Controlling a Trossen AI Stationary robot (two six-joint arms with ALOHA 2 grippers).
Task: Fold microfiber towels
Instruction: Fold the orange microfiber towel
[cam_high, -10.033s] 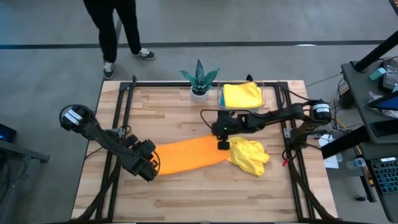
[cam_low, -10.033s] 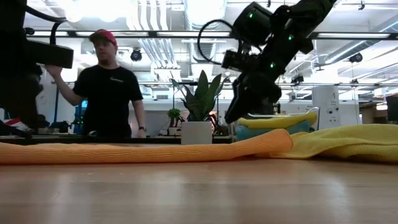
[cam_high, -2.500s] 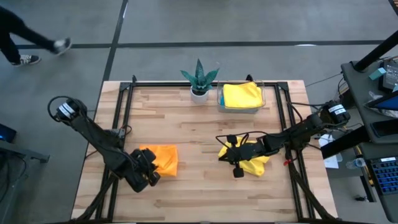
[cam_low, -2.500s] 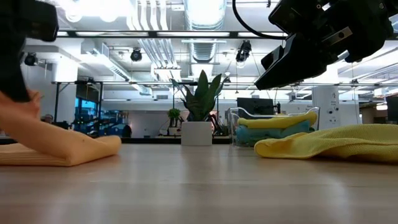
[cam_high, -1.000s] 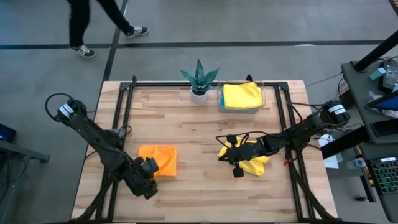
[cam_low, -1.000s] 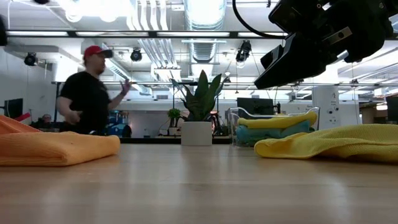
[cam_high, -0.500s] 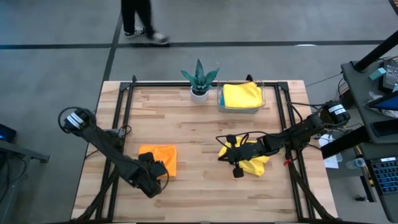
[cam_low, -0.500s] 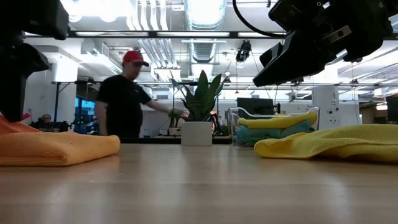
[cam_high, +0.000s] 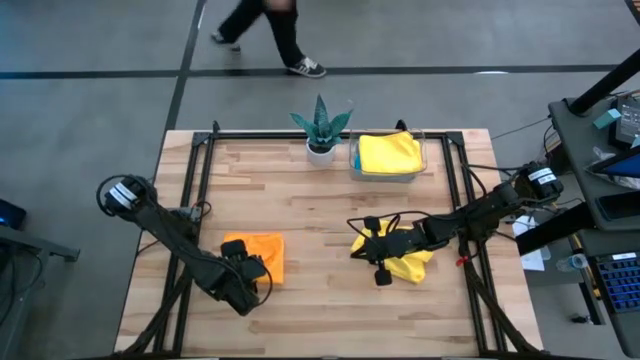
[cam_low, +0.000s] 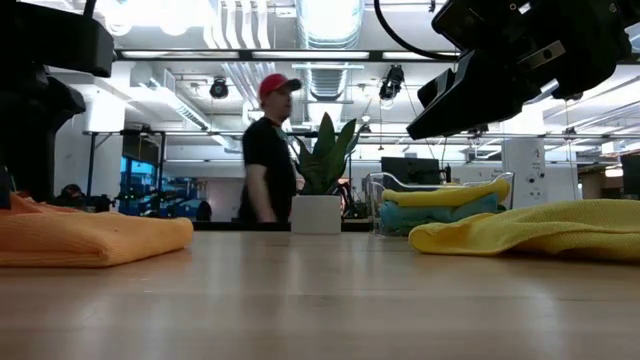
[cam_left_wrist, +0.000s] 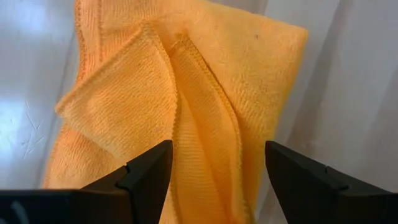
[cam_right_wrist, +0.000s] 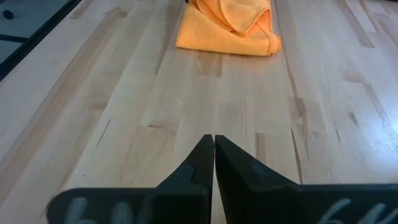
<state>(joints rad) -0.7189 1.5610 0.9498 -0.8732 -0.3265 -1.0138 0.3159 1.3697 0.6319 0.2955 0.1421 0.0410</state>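
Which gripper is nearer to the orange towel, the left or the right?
Left. The left gripper is open right at the orange towel, at its near edge. The right gripper is shut and sits apart, by the crumpled yellow towel.

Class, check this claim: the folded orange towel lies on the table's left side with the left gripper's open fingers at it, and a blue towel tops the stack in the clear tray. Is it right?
One detail is wrong. In the high view, the towel on top in the clear tray is a yellow towel, not blue. The rest holds: the folded orange towel lies left, with the open left gripper at it.
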